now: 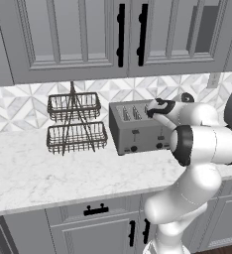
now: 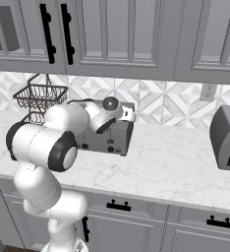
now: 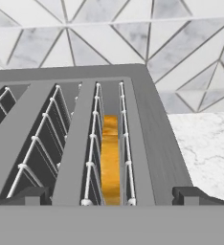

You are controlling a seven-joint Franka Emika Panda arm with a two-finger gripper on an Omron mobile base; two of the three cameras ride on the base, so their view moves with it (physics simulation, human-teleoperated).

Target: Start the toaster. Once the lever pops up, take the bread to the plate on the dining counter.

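In the left base view, the toaster (image 1: 138, 128) is seen standing on a white grey-veined marble counter (image 1: 48, 173), backed against a wall tiled in pale triangles. A two-tier wire basket rack (image 1: 76, 124) is placed just beside it on the left. The white arm is reached over the toaster's right end, with the gripper (image 1: 155, 106) held above the top, presumably so that the slots can be looked into. Grey cabinets with black handles are seen above and below.

In the right base view, the arm is seen from the other side, with the hand bent down over the toaster (image 2: 114, 138), much of which is hidden behind the arm. A second grey appliance (image 2: 227, 138) is set well apart at the right edge of the counter (image 2: 176, 167). An outlet is mounted on the tiled wall.

In the hand view, the toaster's slots are looked down into. The bread (image 3: 110, 160) is seen standing on edge in the right-hand slot, its golden-brown crust uppermost, held between wire guides. The dark fingers (image 3: 197, 195) are spread wide at either side of the frame, with nothing between them. It is judged that the toaster is not yet started or the bread not yet grasped. Marble is shown beyond the toaster (image 3: 147, 124).
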